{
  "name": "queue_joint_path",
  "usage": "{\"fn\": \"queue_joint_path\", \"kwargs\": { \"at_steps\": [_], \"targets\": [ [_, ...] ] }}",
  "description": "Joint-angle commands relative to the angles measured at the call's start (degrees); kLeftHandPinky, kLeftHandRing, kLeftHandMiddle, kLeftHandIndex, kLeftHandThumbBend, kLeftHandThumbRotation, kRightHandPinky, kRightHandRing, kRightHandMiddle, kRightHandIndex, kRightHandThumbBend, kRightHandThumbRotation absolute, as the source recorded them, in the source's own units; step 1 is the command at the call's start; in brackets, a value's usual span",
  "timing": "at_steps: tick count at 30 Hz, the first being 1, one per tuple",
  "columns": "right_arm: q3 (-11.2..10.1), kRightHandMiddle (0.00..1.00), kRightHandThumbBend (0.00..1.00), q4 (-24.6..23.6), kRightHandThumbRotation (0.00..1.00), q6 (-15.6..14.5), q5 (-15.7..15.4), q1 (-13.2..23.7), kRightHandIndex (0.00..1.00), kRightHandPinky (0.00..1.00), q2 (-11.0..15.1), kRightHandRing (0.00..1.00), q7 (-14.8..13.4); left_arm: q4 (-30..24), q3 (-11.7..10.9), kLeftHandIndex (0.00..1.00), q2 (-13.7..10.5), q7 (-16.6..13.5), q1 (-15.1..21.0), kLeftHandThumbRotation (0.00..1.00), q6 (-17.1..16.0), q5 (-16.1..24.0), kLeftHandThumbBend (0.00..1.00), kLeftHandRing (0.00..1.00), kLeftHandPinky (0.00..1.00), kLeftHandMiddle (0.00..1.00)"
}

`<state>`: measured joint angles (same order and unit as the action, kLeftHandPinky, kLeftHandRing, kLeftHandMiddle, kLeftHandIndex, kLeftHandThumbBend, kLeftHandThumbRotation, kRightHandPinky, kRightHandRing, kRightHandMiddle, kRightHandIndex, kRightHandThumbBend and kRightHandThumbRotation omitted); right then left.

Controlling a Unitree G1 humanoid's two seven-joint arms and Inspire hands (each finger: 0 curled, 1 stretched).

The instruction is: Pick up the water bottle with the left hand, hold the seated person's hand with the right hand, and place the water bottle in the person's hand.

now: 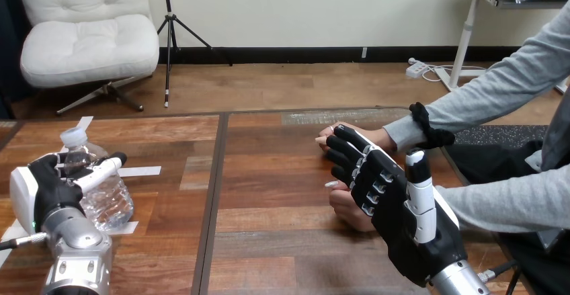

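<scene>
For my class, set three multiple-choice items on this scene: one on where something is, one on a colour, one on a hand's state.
1. Where is the water bottle?
A in the left hand's grip
B on the floor
C lying at the table's middle

2. What colour are the tape strips on the table?
A red
B white
C blue

3. How is the right hand?
A shut on the bottle
B in a fist
C open

Answers:
1 A, its fingers curl round the bottle.
2 B, pale strips lie beside the bottle.
3 C, its fingers reach out straight by the person's hands.
</scene>
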<state>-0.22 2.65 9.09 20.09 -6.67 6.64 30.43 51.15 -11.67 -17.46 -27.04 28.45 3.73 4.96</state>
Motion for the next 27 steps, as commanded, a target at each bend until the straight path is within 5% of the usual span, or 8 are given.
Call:
{"fn": "queue_joint_path", "kwargs": {
  "at_steps": [1, 27],
  "targets": [
    [-0.01, 0.93, 0.87, -2.13, 1.0, 0.64, 0.52, 2.21, 0.91, 0.99, -0.45, 0.95, 0.22, -3.49, 0.68, 0.49, -0.82, -0.14, 2.8, 0.0, -1.63, 0.86, 0.74, 0.41, 0.36, 0.45],
    [0.09, 0.92, 0.88, -2.09, 1.0, 0.47, -0.22, 2.3, 0.91, 0.98, -0.36, 0.95, -0.35, -3.32, 1.01, 0.49, -1.22, 0.72, 1.66, 0.0, -4.95, 1.55, 0.73, 0.42, 0.36, 0.47]
  ]
}}
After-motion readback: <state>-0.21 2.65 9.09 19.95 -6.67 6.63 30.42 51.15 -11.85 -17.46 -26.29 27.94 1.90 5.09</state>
